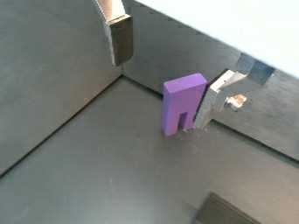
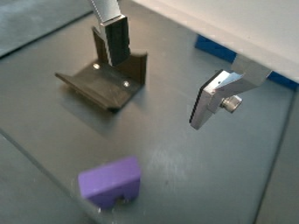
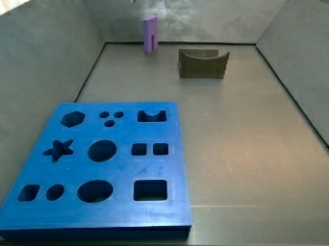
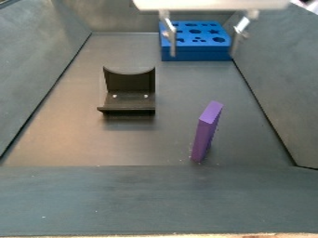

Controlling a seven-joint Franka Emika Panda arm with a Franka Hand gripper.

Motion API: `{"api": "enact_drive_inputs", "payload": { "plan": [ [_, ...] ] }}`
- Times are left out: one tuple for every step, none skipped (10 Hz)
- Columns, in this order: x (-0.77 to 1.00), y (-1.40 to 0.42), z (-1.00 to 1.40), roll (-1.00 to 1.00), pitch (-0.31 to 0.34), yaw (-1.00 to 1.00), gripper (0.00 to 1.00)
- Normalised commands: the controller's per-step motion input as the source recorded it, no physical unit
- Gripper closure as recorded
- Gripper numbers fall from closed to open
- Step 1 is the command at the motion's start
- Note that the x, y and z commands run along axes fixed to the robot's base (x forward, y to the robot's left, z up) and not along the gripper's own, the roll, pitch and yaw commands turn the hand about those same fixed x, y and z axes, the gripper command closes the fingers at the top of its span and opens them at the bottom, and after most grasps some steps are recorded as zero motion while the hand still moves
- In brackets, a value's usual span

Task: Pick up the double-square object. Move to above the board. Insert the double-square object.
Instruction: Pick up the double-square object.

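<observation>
The double-square object (image 1: 184,105) is a lilac peg with two prongs. It stands upright, prongs down, on the grey tray floor near a wall, and it shows in both side views (image 3: 150,35) (image 4: 206,130). My gripper (image 1: 170,74) is open and empty, high above the floor. In a wrist view the peg appears next to one finger (image 1: 216,101); in the other wrist view it (image 2: 111,184) lies well off from the gripper (image 2: 163,70). The blue board (image 3: 103,168) with shaped cutouts lies flat at the tray's opposite end (image 4: 199,39).
The dark fixture (image 4: 128,91) stands on the floor beside the peg, also seen in a side view (image 3: 202,62) and a wrist view (image 2: 105,83). Grey tray walls (image 3: 90,58) enclose the floor on all sides.
</observation>
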Motion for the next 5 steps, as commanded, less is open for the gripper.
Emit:
{"api": "enact_drive_inputs", "payload": {
  "plan": [
    [0.12,0.33,-0.39,-0.29,-0.154,-0.54,0.00],
    [0.19,0.25,-0.36,-0.46,-0.269,-0.55,0.00],
    [0.19,0.23,-0.37,-0.48,-0.269,-0.57,0.00],
    [0.15,0.27,-0.40,-0.46,-0.237,-0.53,0.00],
    [0.03,0.38,-0.43,-0.35,-0.166,-0.46,0.00]
  ]
}}
